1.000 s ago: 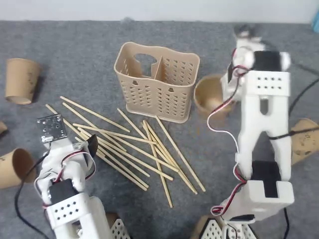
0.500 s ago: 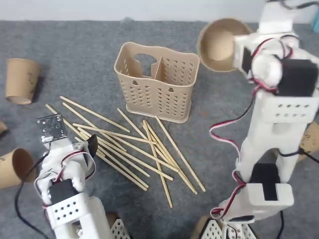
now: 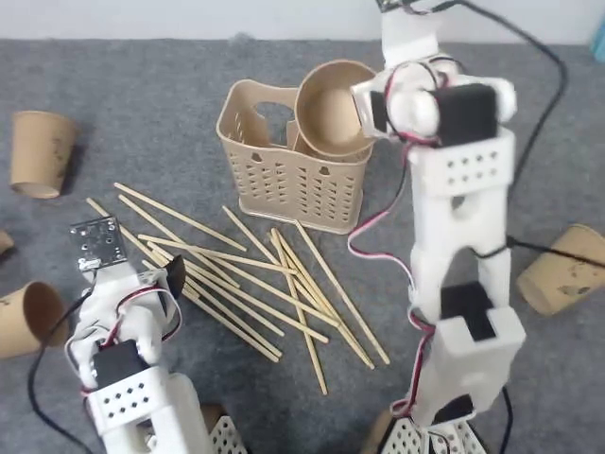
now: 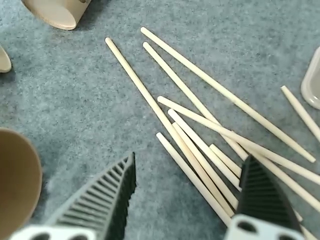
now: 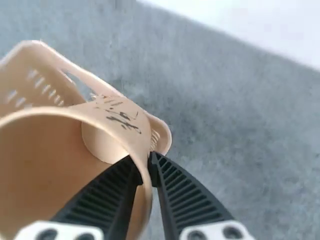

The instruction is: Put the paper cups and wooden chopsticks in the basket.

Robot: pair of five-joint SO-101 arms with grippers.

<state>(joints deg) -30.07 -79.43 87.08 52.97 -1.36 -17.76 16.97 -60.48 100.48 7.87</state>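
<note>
My right gripper (image 3: 367,106) is shut on the rim of a paper cup (image 3: 329,109), which hangs tilted just over the right compartment of the beige slotted basket (image 3: 284,175). The right wrist view shows the fingertips (image 5: 146,164) pinching the cup (image 5: 70,160) wall, with the basket (image 5: 35,80) below. Several wooden chopsticks (image 3: 246,274) lie scattered on the grey mat in front of the basket. My left gripper (image 3: 159,284) stands open low over their left end (image 4: 190,165), nothing between its fingers, with the chopsticks (image 4: 200,130) under them.
Paper cups lie on their sides at the far left (image 3: 38,151), at the left edge (image 3: 24,317) and at the right edge (image 3: 562,270). The left wrist view catches one cup (image 4: 55,10) beyond the sticks, another (image 4: 15,185) close by.
My right arm lifted the cup off the mat right of the basket, swung it up, then brought it left over the basket. The left arm has not moved.
</note>
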